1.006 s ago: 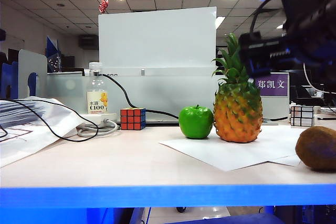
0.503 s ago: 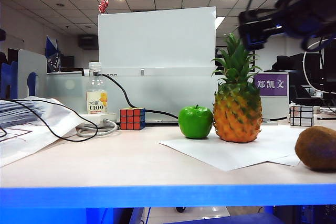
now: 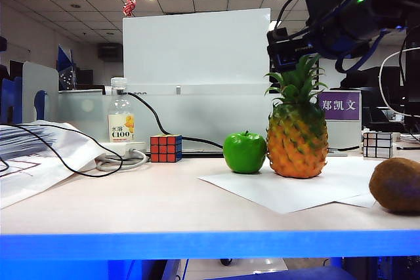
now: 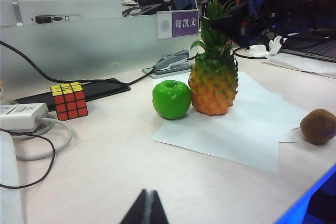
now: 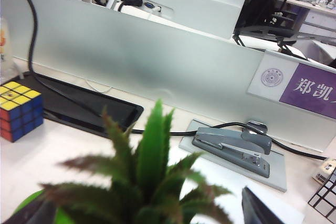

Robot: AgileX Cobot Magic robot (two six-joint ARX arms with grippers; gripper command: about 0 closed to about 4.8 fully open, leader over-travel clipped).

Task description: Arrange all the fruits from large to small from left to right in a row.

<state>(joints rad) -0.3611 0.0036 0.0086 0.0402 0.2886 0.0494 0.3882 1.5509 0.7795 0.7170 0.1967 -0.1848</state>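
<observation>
Open right gripper [image 5: 152, 211] fingers [image 5: 260, 208] flank pineapple [image 5: 149, 182] crown.

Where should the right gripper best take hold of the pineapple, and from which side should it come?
Probably from the side, gripping the crown of the pineapple. It stands upright, the apple sits close on its left, and the open right gripper hovers at the crown. The left gripper is shut, far away.

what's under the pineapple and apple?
A white paper sheet lies under the pineapple; the apple stands at its edge. The right gripper, open, hovers at the crown. The paper beneath the fruit bases is covered.
</observation>
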